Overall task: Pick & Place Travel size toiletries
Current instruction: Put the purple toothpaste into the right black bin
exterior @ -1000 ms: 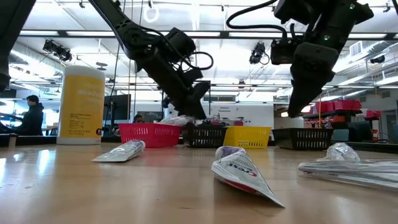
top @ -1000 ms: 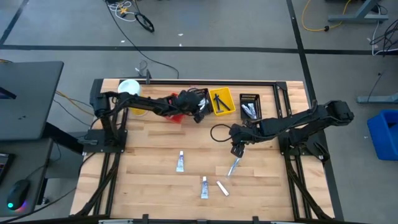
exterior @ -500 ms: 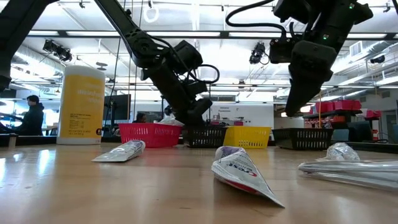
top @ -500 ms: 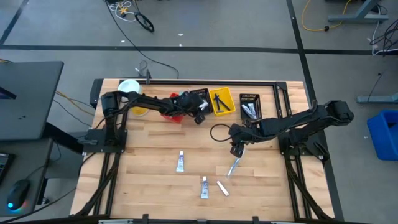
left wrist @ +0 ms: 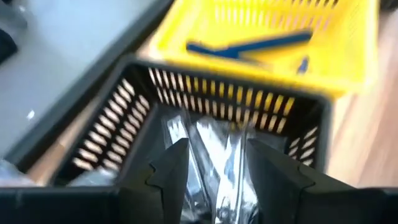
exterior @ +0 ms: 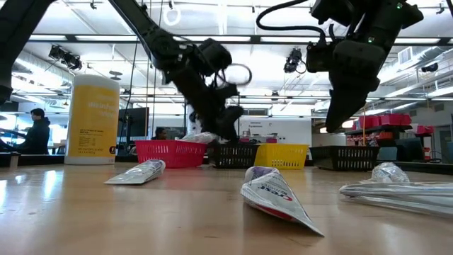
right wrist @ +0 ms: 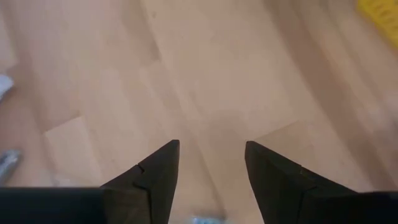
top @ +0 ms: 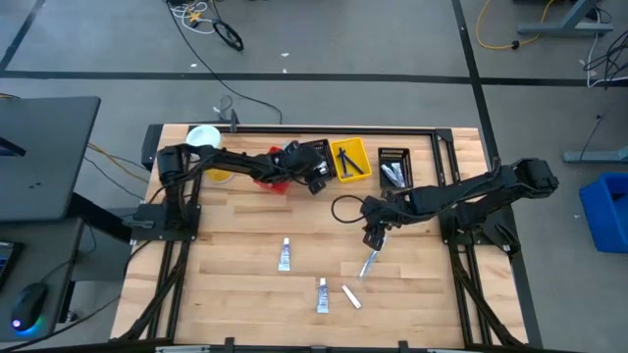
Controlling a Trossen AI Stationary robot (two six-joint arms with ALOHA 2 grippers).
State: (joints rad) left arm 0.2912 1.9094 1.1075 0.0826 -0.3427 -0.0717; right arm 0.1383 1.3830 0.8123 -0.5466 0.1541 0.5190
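Note:
My left gripper [top: 316,179] hangs open over a black slotted bin [left wrist: 230,102] at the table's far side. Clear-wrapped toothbrushes [left wrist: 202,134] lie in that bin below its fingers [left wrist: 171,168], and nothing is between them. My right gripper [top: 372,238] stands open above bare wood [right wrist: 211,93], just far of a clear-wrapped toothbrush [top: 368,263] that lies flat on the table. Two white-and-blue tubes [top: 285,253] [top: 322,294] and a small white packet [top: 350,296] lie loose near the table's front.
A red bin [top: 278,181], a yellow bin [top: 348,160] holding dark blue razors [left wrist: 249,45] and a second black bin [top: 394,169] line the far edge. A yellow white-lidded canister [exterior: 92,120] stands at the far left. A person [exterior: 34,131] sits beyond the table.
My left gripper has sunk a little and shifted slightly toward the table's right, over the black bin. The things on the table lie where they were.

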